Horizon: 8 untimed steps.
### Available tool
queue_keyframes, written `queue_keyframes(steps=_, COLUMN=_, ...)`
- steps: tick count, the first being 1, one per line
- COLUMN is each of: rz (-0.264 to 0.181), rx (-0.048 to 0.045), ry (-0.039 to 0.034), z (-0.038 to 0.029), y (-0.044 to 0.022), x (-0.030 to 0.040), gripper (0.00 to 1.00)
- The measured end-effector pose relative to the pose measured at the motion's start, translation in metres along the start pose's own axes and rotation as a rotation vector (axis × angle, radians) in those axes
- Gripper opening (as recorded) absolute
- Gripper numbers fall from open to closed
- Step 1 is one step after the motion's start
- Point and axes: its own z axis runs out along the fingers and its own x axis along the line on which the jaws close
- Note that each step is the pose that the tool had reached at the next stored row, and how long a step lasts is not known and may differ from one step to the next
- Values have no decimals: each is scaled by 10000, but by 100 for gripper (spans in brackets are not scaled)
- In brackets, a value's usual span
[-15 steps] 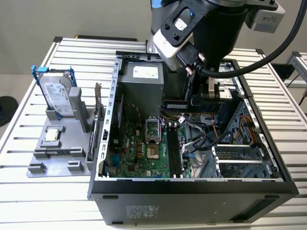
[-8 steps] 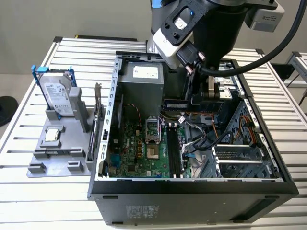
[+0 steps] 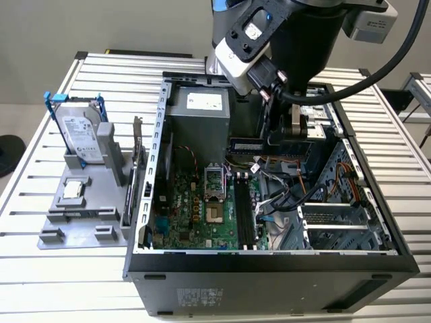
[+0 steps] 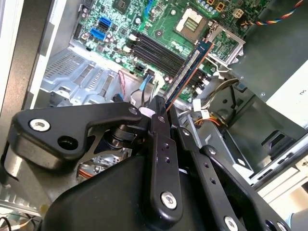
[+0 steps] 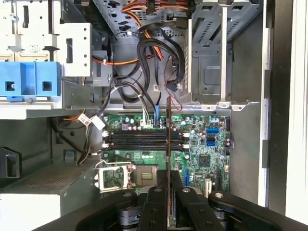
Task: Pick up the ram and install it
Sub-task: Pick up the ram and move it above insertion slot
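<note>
**A:** What do the fingers (image 4: 161, 144) have?

**B:** The gripper (image 4: 162, 110) has its black, bolted metal fingers clamped on one end of the ram (image 4: 190, 70). It is a thin, flat stick with a bluish-dark face. The pinched end is hidden between the pads.

**A:** And its free end?

**B:** It reaches out over the green motherboard (image 5: 207, 144). In the first wrist view the stick shows edge-on as a dark sliver crossing the black memory slots (image 5: 139, 139). I cannot tell whether it touches them.

**A:** What lies around it?

**B:** Just beside the slots is the open processor socket (image 5: 113, 175) in a silvery square frame. Farther off is a tangle of glossy black cables (image 5: 154, 53).

**A:** And outside?

**B:** The board lies in an open computer case (image 3: 269, 269) of grey sheet metal with a black front wall. The arm (image 3: 296, 33) is cut off by the frame edge and covers part of the case's interior. In the exterior view, at nine o'clock from the case, a silver hard drive (image 3: 81, 134) stands upright in a blue-handled bracket. At eight o'clock a small square processor chip (image 3: 73, 190) lies flat. Both are on a grey moulded holder (image 3: 81, 225) on the ribbed aluminium tabletop (image 3: 67, 296).
</note>
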Motion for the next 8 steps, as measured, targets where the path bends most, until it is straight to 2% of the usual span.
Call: queue_keyframes(steps=8, rz=10, rx=0, ry=-2, z=1, y=-21, x=123, gripper=0)
